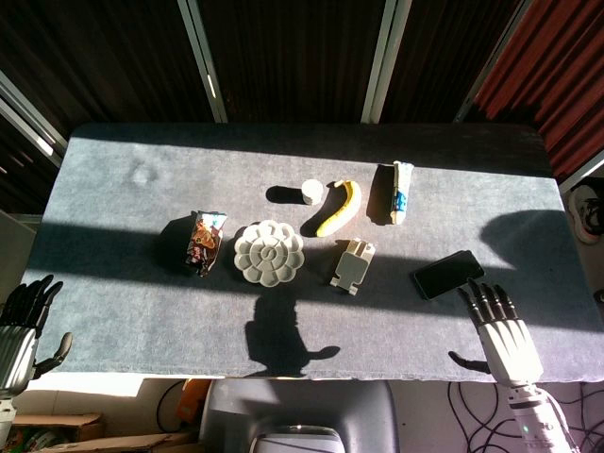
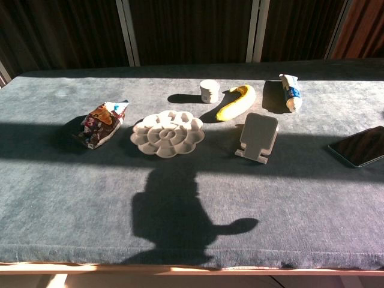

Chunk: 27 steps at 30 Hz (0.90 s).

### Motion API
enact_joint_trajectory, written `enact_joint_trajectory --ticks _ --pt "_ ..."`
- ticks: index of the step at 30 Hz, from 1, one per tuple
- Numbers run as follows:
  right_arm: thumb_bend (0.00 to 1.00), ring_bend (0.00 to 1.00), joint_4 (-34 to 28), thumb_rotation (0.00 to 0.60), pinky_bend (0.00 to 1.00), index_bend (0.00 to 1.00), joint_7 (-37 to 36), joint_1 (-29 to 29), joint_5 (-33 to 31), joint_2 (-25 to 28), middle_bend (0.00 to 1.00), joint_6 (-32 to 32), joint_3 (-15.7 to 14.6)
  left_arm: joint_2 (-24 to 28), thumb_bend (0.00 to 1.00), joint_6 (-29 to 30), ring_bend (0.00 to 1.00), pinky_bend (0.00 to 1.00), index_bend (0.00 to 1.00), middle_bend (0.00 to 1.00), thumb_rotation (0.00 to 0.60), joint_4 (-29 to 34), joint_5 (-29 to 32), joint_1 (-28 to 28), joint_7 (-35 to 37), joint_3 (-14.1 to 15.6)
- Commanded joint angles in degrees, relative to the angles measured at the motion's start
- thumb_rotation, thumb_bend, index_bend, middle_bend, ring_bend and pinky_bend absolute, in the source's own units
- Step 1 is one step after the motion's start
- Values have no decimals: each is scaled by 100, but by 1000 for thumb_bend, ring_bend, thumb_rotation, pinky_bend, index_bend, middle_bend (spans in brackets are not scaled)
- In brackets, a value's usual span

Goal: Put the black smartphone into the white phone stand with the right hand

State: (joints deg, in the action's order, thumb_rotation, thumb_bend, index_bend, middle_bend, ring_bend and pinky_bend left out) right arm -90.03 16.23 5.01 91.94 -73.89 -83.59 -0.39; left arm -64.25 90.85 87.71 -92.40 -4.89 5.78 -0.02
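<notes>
The black smartphone (image 1: 447,274) lies flat on the grey table, right of centre; the chest view shows it (image 2: 360,146) at the right edge. The white phone stand (image 1: 353,263) stands upright left of it, seen from its sloped face in the chest view (image 2: 258,137). My right hand (image 1: 503,333) hovers at the table's front right, fingers spread and pointing toward the phone, just short of its near corner, holding nothing. My left hand (image 1: 21,330) hangs off the table's front left corner, fingers apart and empty. Neither hand shows in the chest view.
A white flower-shaped palette (image 1: 269,251) lies left of the stand, with a snack packet (image 1: 205,242) beyond it. Behind are a small white jar (image 1: 311,192), a banana (image 1: 342,207) and a tube (image 1: 402,192). The table's front edge (image 1: 302,376) runs near both hands.
</notes>
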Motion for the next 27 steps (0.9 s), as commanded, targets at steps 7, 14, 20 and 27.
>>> enact_joint_trajectory --ticks 7,14,20,27 --pt "194 0 -23 600 0 0 106 201 -62 128 0 278 93 8 406 -7 0 0 0 0 600 11 -9 5 -1 -16" --pt "194 0 451 600 0 0 713 1208 -656 375 0 1719 648 5 405 -78 0 0 0 0 600 -65 11 -56 179 -66" --pt "194 0 1358 600 0 1 683 2071 -988 358 2 3189 704 -4 404 -193 0 0 0 0 600 -26 152 -81 100 -113" --pt "194 0 2482 600 10 38 985 2594 -1301 2 31 3972 672 -31 406 -254 0 0 0 0 600 33 221 -92 -41 -137"
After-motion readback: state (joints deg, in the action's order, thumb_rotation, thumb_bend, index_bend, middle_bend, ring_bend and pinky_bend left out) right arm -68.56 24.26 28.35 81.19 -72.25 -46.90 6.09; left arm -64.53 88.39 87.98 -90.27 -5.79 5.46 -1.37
